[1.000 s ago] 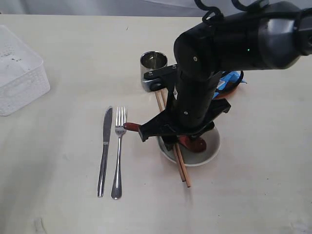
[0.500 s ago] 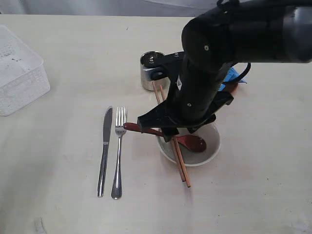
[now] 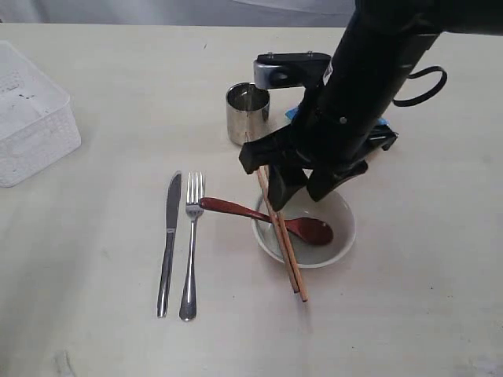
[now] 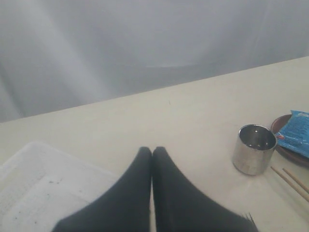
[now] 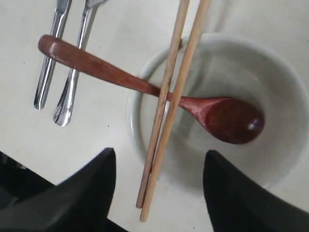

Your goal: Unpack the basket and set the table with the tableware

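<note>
The pale bowl (image 3: pixel 339 239) stands on the table (image 3: pixel 409 322). The dark red spoon (image 3: pixel 267 217) leans in it with its handle over the rim, and the wooden chopsticks (image 3: pixel 286 255) lie across that rim. My right gripper (image 3: pixel 301 191) hangs open just above them, holding nothing. In its wrist view the open gripper (image 5: pixel 159 154) straddles the chopsticks (image 5: pixel 174 96) above the spoon (image 5: pixel 145 87) and bowl (image 5: pixel 135 140). Knife (image 3: pixel 168 243) and fork (image 3: pixel 191 243) lie side by side to the left. The steel cup (image 3: pixel 247 112) stands behind. My left gripper (image 4: pixel 152 151) is shut and empty above the white basket (image 4: pixel 43 188).
The basket (image 3: pixel 31 118) sits at the table's left edge. In the left wrist view a blue snack packet (image 4: pixel 295 133) rests on the small brown-red plate (image 4: pixel 280 145) beside the cup (image 4: pixel 254 149). My right arm hides most of that plate in the exterior view.
My right gripper has risen straight up from low over the bowl, still open. Spoon and chopsticks stay on the bowl.
</note>
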Controlling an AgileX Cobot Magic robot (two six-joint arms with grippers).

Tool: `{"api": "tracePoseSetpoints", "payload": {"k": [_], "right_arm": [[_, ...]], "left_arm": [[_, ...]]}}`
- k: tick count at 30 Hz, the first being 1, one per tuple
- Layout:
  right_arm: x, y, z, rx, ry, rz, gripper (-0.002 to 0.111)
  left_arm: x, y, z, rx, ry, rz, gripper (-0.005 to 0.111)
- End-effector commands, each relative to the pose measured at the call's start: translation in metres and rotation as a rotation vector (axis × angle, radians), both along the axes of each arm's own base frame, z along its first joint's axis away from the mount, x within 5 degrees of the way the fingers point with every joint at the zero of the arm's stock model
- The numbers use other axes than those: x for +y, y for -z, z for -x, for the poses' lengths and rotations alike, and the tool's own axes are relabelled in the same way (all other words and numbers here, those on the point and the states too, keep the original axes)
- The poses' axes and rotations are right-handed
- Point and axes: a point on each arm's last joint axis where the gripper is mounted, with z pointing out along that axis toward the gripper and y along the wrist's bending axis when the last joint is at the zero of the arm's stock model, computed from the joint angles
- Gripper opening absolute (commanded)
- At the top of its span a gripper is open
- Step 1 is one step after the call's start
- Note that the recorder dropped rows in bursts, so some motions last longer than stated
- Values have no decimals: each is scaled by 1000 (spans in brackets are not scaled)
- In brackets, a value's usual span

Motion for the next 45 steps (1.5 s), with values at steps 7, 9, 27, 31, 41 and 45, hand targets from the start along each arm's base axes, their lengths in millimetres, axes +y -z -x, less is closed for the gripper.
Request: {"api": "tracePoseSetpoints", "payload": {"k": [7, 9, 27, 31, 41, 45], "right_arm": [[-2, -10, -2, -119, -33, -48, 44], [-5, -24, 1, -173, -23, -78, 32], [-65, -120, 75, -696, 62, -399, 0], [-85, -131, 99, -839, 95, -494, 0], [-107, -86, 140, -556, 126, -402, 0], [-98, -57, 148, -224, 68, -286, 0]], "left_arm": [[3, 6, 2, 45, -8, -51, 0], [3, 6, 3, 54, -11, -55, 0], [18, -12, 44, -68, -11, 70, 0], [27, -20, 64, -148, -16, 133, 0], [35, -16, 83, -94, -53, 242, 0], [36, -12, 83, -51, -66, 226, 0]]}}
